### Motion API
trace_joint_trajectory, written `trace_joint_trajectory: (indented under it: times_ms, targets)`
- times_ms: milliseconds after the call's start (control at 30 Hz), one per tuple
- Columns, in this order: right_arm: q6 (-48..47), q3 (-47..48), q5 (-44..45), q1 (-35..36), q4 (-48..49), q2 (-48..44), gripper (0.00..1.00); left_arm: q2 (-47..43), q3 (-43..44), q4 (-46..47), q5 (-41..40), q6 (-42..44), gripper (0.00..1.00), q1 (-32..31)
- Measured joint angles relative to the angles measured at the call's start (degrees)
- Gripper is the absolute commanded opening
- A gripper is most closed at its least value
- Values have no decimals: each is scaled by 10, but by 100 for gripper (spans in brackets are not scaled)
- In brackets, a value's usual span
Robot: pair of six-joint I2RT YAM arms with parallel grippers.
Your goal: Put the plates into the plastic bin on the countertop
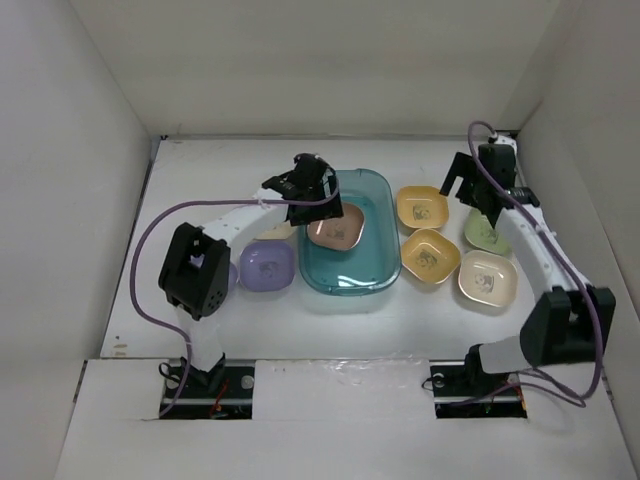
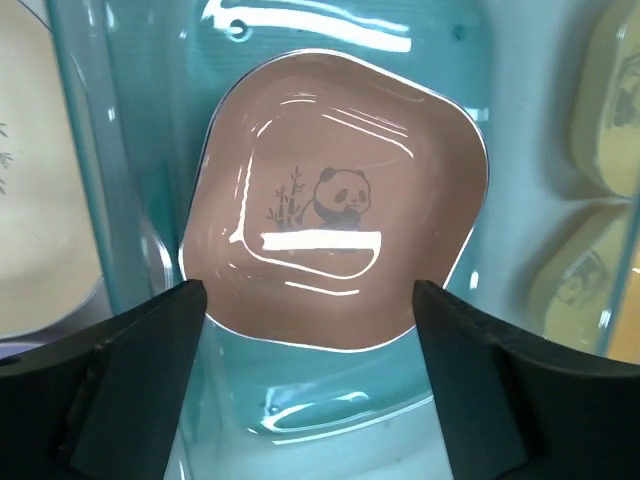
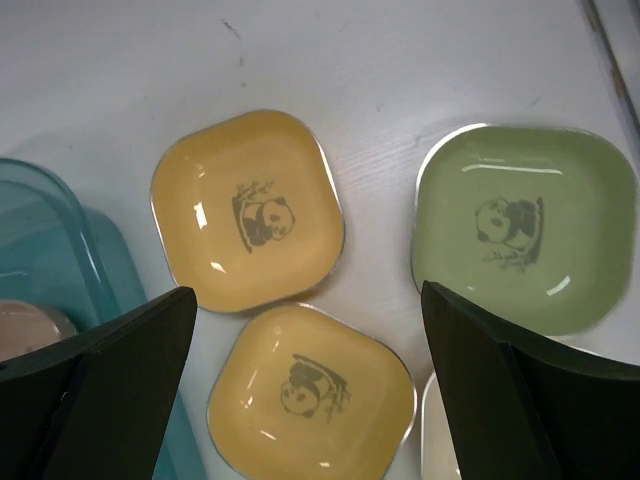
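Left pincer (image 2: 310, 296) is hanging open, empty; brown plate (image 2: 335, 190) is lying below it inside the plastic bin (image 2: 330, 425). Right pincer (image 3: 310, 300) is hovering open over a yellow-orange plate (image 3: 310, 395), probably needing a rim grasp next.

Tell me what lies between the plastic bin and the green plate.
Two yellow-orange plates lie there, between plastic bin and green plate; the top and right wrist views show it.

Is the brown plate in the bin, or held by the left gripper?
In the bin. The brown plate lies face up inside the bin's teal walls; the left gripper hangs open above it.
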Motion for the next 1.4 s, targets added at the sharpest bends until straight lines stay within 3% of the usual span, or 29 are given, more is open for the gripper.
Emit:
trace_joint_trajectory:
  times_ms: [67, 367, 633, 867, 1033, 1100, 1400]
  targets:
    - [-9, 40, -19, -8, 9, 60, 99, -8, 0, 3, 13, 0, 100, 0]
    - [-29, 154, -82, -20, 29, 275, 91, -185, 2, -1, 29, 14, 100, 0]
    - [-30, 158, -83, -36, 21, 331, 89, -271, 31, -35, 4, 42, 100, 19]
    - [-28, 177, -85, -42, 21, 384, 64, -268, 19, -62, -9, 51, 100, 30]
    - [-28, 187, -85, -43, 20, 407, 22, -264, 11, -69, -9, 53, 100, 30]
    - [-23, 202, -94, -45, 20, 412, 0, -262, 11, -70, -9, 53, 100, 30]
    - [21, 270, -39, -52, -2, 400, 0, -258, -18, -68, -47, 43, 100, 32]
